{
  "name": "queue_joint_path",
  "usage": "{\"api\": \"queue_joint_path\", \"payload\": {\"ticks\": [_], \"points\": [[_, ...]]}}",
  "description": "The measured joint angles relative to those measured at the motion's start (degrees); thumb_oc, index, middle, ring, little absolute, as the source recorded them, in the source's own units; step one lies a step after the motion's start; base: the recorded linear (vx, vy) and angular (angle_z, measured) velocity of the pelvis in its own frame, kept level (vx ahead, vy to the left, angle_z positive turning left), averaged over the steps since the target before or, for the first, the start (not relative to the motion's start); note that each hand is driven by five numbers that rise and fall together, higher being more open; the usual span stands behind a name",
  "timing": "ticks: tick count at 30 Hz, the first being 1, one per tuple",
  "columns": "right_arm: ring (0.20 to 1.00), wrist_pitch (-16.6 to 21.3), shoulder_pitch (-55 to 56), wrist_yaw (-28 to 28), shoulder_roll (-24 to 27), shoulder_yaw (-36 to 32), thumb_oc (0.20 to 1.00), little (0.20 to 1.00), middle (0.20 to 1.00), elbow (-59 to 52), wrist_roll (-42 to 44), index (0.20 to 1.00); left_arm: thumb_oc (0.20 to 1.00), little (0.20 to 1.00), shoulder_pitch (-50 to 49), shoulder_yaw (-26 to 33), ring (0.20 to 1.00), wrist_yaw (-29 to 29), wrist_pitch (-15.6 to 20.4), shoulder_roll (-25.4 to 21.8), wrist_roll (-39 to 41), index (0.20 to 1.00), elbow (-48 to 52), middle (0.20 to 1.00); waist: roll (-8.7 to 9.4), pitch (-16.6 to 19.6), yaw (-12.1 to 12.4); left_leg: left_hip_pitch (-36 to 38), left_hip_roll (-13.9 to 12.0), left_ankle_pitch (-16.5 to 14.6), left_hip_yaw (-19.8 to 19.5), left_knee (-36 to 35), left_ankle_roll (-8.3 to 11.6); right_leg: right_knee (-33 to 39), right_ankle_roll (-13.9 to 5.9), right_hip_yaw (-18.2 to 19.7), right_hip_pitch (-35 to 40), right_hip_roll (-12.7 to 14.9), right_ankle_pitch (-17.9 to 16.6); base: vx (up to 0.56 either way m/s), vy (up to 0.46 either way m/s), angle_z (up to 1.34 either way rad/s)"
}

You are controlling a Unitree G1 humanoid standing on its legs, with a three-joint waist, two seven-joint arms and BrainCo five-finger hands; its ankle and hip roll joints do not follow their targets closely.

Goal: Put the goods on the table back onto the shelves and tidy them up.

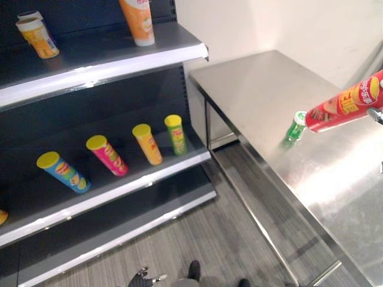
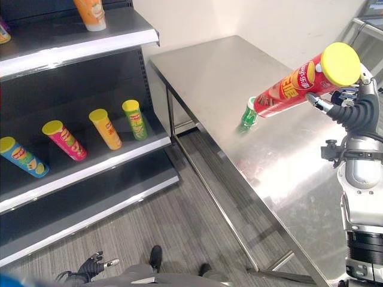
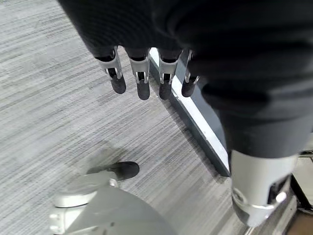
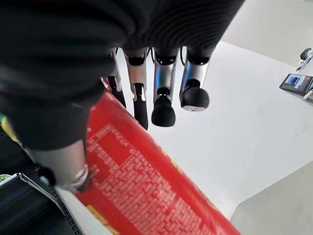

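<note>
A: Shelving at far left. Top shelf (image 1: 119, 63) carries an orange can (image 1: 137, 21) near its right front edge and a yellow can (image 1: 37, 37) further back at left.

B: Middle shelf (image 1: 108, 188)?

A: Four cans standing upright in a row: blue can (image 1: 63, 171), pink can (image 1: 108, 155), orange-yellow can (image 1: 148, 144), green can (image 1: 176, 134). The green one stands nearest the shelf's right end. Gaps between all four; front lip bare.

B: Left hand (image 3: 142, 73)?

A: Low, over the grey floor (image 1: 197, 239) in front of the bottom shelf's edge. Fingers straight and relaxed, holding nothing.

B: Between the shelving and the counter (image 2: 239, 66)?

A: An open strip of floor runs along the counter's near edge and frame rail.

B: On the counter?

A: A green bottle (image 2: 248, 115) stands close to that near edge, with wide bare steel behind it and to the right.

B: The red can (image 2: 299, 81)?

A: Off the counter, lifted and tilted, yellow lid up and to the right, its lower end above the green bottle. Right hand (image 2: 350, 107) grips it near the lid end, thumb against the can's side in the right wrist view.
</note>
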State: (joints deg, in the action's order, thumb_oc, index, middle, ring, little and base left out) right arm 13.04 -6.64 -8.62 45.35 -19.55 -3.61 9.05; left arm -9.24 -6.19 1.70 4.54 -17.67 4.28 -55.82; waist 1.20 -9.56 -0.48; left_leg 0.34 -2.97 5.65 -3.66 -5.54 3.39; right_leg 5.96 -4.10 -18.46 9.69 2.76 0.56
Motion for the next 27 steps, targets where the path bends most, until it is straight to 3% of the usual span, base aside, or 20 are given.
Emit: {"api": "queue_joint_path", "payload": {"ticks": [6, 8, 10, 11, 13, 14, 15, 16, 17, 18, 19, 20, 21, 23, 24, 25, 27], "points": [[0.2, 0.19, -0.02, 0.37, 0.0, -0.11, 0.2, 0.2, 0.2, -0.1, 0.18, 0.2, 1.0, 1.0, 0.71, -0.02, 1.0, -0.02, 0.09, -0.02, 0.02, 1.0, 0.88, 1.0, 0.14, -2.05, 0.43, -0.36, -0.32, 0.5, -1.34, -0.13, 1.08, -0.04, 0.23, -0.78, 0.64, -0.88, 0.13, -0.07, -0.017, 0.11], [0.2, 0.19, -0.07, 0.38, 0.18, -0.32, 0.2, 0.2, 0.2, -0.15, 0.75, 0.2, 1.0, 1.0, 1.41, -0.18, 1.0, -0.01, 0.25, 0.49, 0.07, 1.0, 0.94, 1.0, -0.71, -2.92, 0.69, -1.6, -0.39, 1.03, -3.39, -0.28, 1.82, -0.26, 0.78, -3.3, 0.51, -1.17, 0.15, -0.1, 0.077, 0.5], [0.2, 0.18, -0.07, 0.42, 0.95, -0.31, 0.2, 0.2, 0.2, -0.3, 0.96, 0.2, 1.0, 1.0, 2.49, -0.25, 1.0, -0.04, 0.25, 0.92, 0.1, 1.0, 0.94, 1.0, -1.07, -3.63, 0.89, -2.66, -1.11, -0.11, -2.02, -0.25, 2.59, -0.3, 1.75, -6.11, 0.2, -0.31, -0.49, -0.06, 0.129, 0.48], [0.2, 0.15, -0.08, 0.4, 0.98, -0.42, 0.2, 0.2, 0.2, -0.42, 0.96, 0.2, 1.0, 1.0, 2.94, -0.25, 1.0, -0.09, 0.25, 0.92, 0.11, 1.0, 0.94, 1.0, 0.08, -4.05, 0.58, -3.42, -1.18, -0.49, 0.13, 0.61, 3.64, -0.35, 1.98, -7.51, -0.29, 0.88, -0.61, -0.03, 0.195, 0.55], [0.2, 0.12, -0.43, 0.48, 1.05, -0.43, 0.2, 0.2, 0.2, -0.52, 0.94, 0.2, 1.0, 1.0, 4.13, -0.16, 1.0, -0.14, 0.27, 0.76, 0.13, 1.0, 0.82, 1.0, 0.89, -4.55, 1.05, -4.47, -4.77, -1.7, 3.05, 4.5, 5.36, -0.38, 2.18, -8.13, -0.59, 3.07, -0.91, -0.03, 0.244, 0.47], [0.2, 0.12, -0.67, 0.46, 1.26, -0.31, 0.2, 0.2, 0.2, -0.72, 0.94, 0.2, 1.0, 1.0, 4.4, 0.2, 1.0, -0.12, 0.31, 0.84, 0.16, 1.0, -0.16, 1.0, 0.62, -4.43, 0.03, -4.1, -11.59, -3.15, 7.12, 6.93, 7.34, -0.39, 1.99, -9.61, 0.11, 3.75, -1.05, 0.0, 0.17, 0.48], [0.2, 0.1, -0.69, 0.45, 1.3, -0.49, 0.2, 0.2, 0.2, -0.78, 0.94, 0.2, 1.0, 1.0, 4.42, 0.12, 1.0, -0.1, 0.33, 0.88, 0.17, 1.0, -0.22, 1.0, 0.01, -4.2, -0.68, -2.92, -15.06, -3.38, 7.26, 6.6, 7.96, -0.39, 1.69, -10.22, 0.43, 4.2, -1.25, 0.01, 0.375, 0.51], [0.2, 0.07, -0.72, 0.45, 1.44, -0.49, 0.2, 0.2, 0.2, -0.84, 0.94, 0.2, 1.0, 1.0, 4.38, 0.16, 1.0, -0.11, 0.32, 0.92, 0.19, 1.0, -0.08, 1.0, -0.75, -4.0, -1.21, -1.49, -17.23, -3.16, 7.89, 5.76, 8.58, -0.39, 1.22, -10.31, 0.65, 4.6, -1.46, 0.01, 0.207, 0.3], [0.2, 0.02, -0.42, 0.48, 2.26, -0.67, 0.2, 0.2, 0.2, -0.87, 0.92, 0.2, 1.0, 1.0, 4.21, 0.1, 1.0, -0.1, 0.34, 1.36, 0.21, 1.0, -0.09, 1.0, -1.61, -3.56, -1.81, -0.48, -18.16, -2.89, 7.61, 5.24, 8.25, -0.39, -0.04, -10.53, 0.66, 5.69, -2.0, 0.01, 0.323, 0.28], [0.2, 0.05, 1.55, 0.66, 3.22, -2.84, 0.2, 0.2, 0.2, -1.51, 0.91, 0.2, 1.0, 1.0, 4.92, -0.42, 1.0, -0.2, 0.41, 1.88, 0.24, 1.0, -0.06, 1.0, -2.89, -3.27, -1.8, 0.3, -18.46, -3.18, 7.72, 4.91, 9.17, -0.54, -1.39, -10.56, 0.76, 6.56, -2.77, 0.01, 0.245, 0.39], [0.2, -0.08, 1.71, 0.45, 3.75, -3.32, 0.2, 0.2, 0.2, -1.25, 0.93, 0.2, 1.0, 1.0, 4.47, 0.33, 1.0, -0.13, 0.42, 2.5, 0.46, 1.0, 0.66, 1.0, -4.5, -2.41, -2.75, 0.51, -17.92, 0.14, 8.21, 4.75, 7.63, -0.6, -2.1, -11.03, 1.04, 6.41, -2.78, 0.02, 0.345, 0.49], [0.2, -0.39, 2.4, 0.43, 4.11, -4.33, 0.2, 0.2, 0.2, -1.35, 0.86, 0.2, 1.0, 1.0, 4.51, 0.22, 1.0, -0.06, 0.43, 3.03, 1.16, 1.0, 0.67, 1.0, -5.99, -1.7, -3.34, 1.54, -17.81, -0.45, 8.03, 3.94, 10.31, -0.57, -3.57, -11.1, 1.65, 7.52, -3.52, 0.03, 0.423, 0.54], [0.2, -0.4, 2.46, 0.35, 3.43, -4.48, 0.2, 0.2, 0.2, -1.37, 0.88, 0.2, 1.0, 1.0, 4.73, 0.32, 1.0, -0.01, 0.41, 2.74, 1.26, 1.0, 0.99, 1.0, -6.06, -1.58, -3.86, 2.34, -16.44, -1.71, 7.47, 3.28, 11.31, -0.9, -4.37, -11.27, 2.12, 8.74, -4.03, 0.02, 0.293, 0.58], [0.2, -0.41, 3.06, 0.62, 0.64, -4.29, 0.2, 0.2, 0.2, -2.12, 0.79, 0.2, 1.0, 1.0, 5.16, 0.51, 1.0, 0.1, 0.65, 1.01, 1.26, 1.0, 1.62, 1.0, -2.25, -1.67, -3.71, 1.82, -10.76, -3.31, 6.24, 3.19, 9.0, -1.45, -4.35, -11.02, 2.65, 14.16, -6.9, 0.03, 0.292, 0.57], [0.2, -0.39, 3.18, 0.68, 0.38, -3.73, 0.2, 0.2, 0.2, -2.27, 0.76, 0.2, 1.0, 1.0, 5.22, 0.67, 1.0, 0.11, 0.57, 0.6, 1.26, 1.0, 1.59, 1.0, -1.61, -1.88, -3.68, 1.67, -9.58, -3.5, 5.26, 3.13, 8.33, -2.71, -4.25, -10.91, 1.65, 15.22, -6.75, 0.04, 0.525, 0.5], [0.2, -0.39, 3.28, 1.49, 0.03, -2.79, 0.2, 0.2, 0.2, -3.07, -0.05, 0.2, 1.0, 1.0, 5.2, -0.13, 1.0, 0.18, 0.4, -1.51, 1.24, 1.0, 1.5, 1.0, 0.01, -1.44, -2.2, 0.13, -8.32, -4.23, 4.85, 4.85, 7.05, -2.02, -3.98, -8.98, 0.86, 14.26, -7.21, 0.02, 0.38, 0.35], [0.2, -0.35, 2.41, 1.53, -1.28, -2.53, 0.2, 0.2, 0.2, -4.08, -0.24, 0.2, 1.0, 1.0, 5.02, -0.15, 1.0, 0.14, 0.27, -3.11, 1.21, 1.0, 0.56, 1.0, 2.18, -0.62, -0.4, -2.04, -6.09, -6.82, 5.22, 8.67, 6.5, -2.05, -3.77, -9.58, 0.74, 16.63, -7.45, 0.01, 0.419, 0.12]]}}
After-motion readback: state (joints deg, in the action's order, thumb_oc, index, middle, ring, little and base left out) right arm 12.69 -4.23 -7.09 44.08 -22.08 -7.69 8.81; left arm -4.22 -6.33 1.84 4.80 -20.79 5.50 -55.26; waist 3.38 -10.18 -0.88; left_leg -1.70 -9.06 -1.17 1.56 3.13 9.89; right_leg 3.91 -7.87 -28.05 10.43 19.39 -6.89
